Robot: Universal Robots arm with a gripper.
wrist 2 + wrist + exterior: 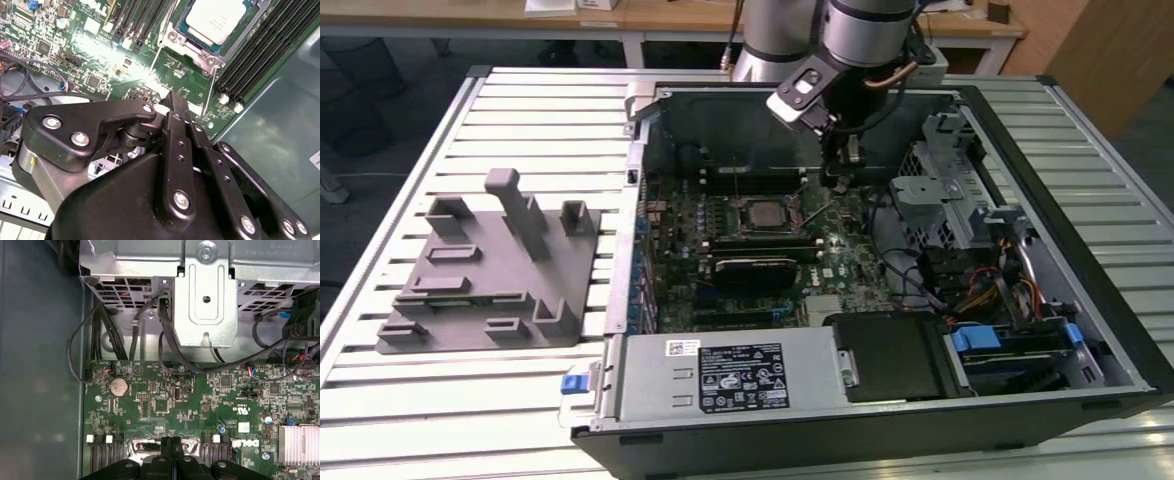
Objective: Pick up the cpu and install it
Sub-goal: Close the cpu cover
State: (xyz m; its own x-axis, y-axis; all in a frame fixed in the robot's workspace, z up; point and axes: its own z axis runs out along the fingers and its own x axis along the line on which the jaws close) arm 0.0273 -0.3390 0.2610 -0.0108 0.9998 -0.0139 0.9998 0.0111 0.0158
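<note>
The cpu [758, 212] lies flat in the motherboard socket inside the open computer case, silvery-white top up. In the second wrist view the cpu [220, 20] sits within the socket's metal frame [200, 52], with thin lever rods running alongside. My gripper [841, 180] hangs over the board just to the exterior view's right of the socket, apart from the chip. Its two black fingers [175, 107] are pressed together with nothing between them, and both wrist views show the gripper [172, 441] shut above the green board.
A grey plastic fixture block [487, 265] stands on the slatted table [400, 420] at the exterior view's left. Inside the case are memory slots [260, 55], a metal drive cage [205, 305] with black cables [150, 330], a heatsink [300, 442] and the power supply [734, 375].
</note>
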